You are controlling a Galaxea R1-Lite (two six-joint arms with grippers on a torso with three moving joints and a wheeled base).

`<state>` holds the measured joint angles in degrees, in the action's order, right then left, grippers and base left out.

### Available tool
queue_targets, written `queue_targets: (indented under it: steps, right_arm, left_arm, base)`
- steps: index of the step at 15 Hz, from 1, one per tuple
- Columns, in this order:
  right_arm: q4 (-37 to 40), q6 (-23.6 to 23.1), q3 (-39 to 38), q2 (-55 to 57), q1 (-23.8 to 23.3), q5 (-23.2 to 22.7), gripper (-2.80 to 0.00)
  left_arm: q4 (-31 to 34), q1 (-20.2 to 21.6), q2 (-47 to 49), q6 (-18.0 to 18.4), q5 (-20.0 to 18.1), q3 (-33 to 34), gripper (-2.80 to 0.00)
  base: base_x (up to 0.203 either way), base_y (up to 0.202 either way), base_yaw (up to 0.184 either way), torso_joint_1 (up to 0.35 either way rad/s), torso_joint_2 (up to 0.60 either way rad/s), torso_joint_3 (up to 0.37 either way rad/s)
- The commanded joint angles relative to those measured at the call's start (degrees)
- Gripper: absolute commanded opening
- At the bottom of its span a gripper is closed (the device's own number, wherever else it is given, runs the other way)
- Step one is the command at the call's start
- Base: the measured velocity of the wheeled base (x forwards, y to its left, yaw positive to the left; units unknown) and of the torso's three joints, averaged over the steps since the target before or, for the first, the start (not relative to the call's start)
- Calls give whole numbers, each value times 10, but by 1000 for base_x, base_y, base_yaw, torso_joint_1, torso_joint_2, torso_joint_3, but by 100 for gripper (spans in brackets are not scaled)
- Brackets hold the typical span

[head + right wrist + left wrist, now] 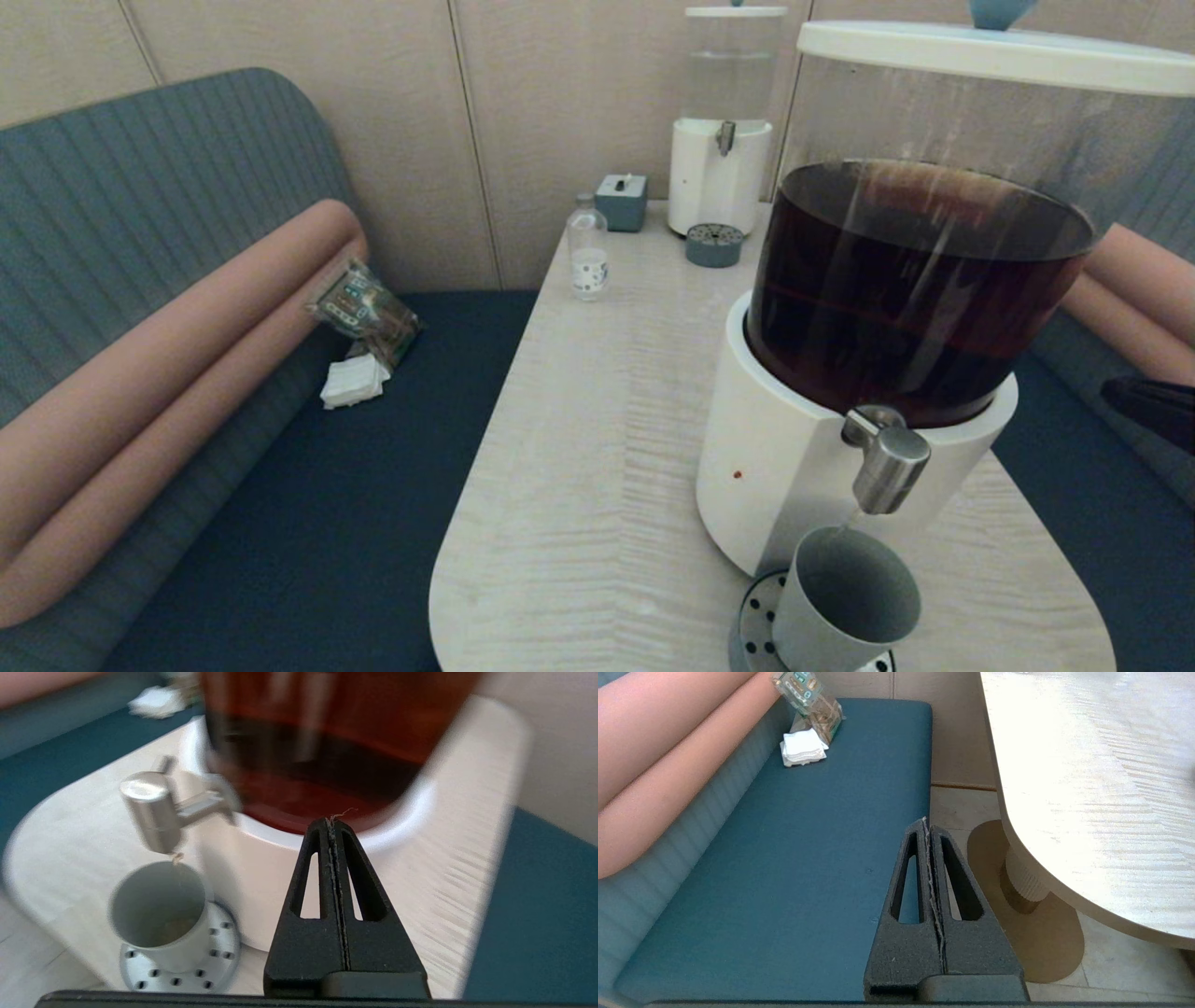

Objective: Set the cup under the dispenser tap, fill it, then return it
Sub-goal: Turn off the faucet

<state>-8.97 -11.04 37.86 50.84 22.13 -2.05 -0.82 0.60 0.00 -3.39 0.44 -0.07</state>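
The grey-green cup (840,607) stands upright on the perforated metal drip tray (752,616), directly under the steel dispenser tap (887,467) of the large white-based dispenser (784,467) with dark brown liquid. A thin trickle runs from the tap (149,812) into the cup (159,910), which has a little liquid at its bottom. My right gripper (331,821) is shut and empty, off to the dispenser's right over the bench; it shows dark at the edge of the head view (1116,392). My left gripper (924,822) is shut, empty, parked over the left bench beside the table.
At the back of the pale wooden table (597,448) stand a smaller dispenser with clear liquid (719,177), a round grey tray (714,245), a grey box (622,201) and a clear bottle (588,257). A snack packet (364,313) and napkins (353,383) lie on the left bench.
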Motion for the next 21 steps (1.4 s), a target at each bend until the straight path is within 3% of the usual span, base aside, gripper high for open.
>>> queue_targets:
  steps: [1, 2, 4, 7, 11, 16, 21]
  right_arm:
    - [5, 0, -2, -49, 0, 20, -280]
    - [7, 2, -5, -68, -2, 38, -280]
    - [5, 5, -23, -100, -53, 53, -280]
    - [4, 6, -55, -180, -121, 28, -280]
    - [1, 3, -100, -297, -177, 12, -280]
    - [-16, -4, -178, -407, -214, 11, -280]
    - [-92, -15, -289, -481, -222, 21, -280]
  left_arm:
    - [-1, 0, 1, -1, -1, 0, -280]
    - [-1, 0, 1, 0, -1, 0, -280]
    - [-1, 0, 1, -1, 1, 0, -280]
    - [-1, 0, 1, 0, -1, 0, -280]
    - [-1, 0, 1, -1, 0, 0, -280]
    - [0, 0, 1, -1, 0, 0, -280]
    - [-1, 0, 1, 0, -1, 0, -280]
  base:
    - [0, 0, 0, 0, 0, 0]
    - [0, 0, 0, 0, 0, 0]
    - [0, 0, 0, 0, 0, 0]
    - [0, 0, 0, 0, 0, 0]
    - [0, 0, 0, 0, 0, 0]
    - [0, 0, 0, 0, 0, 0]
    - [0, 0, 0, 0, 0, 0]
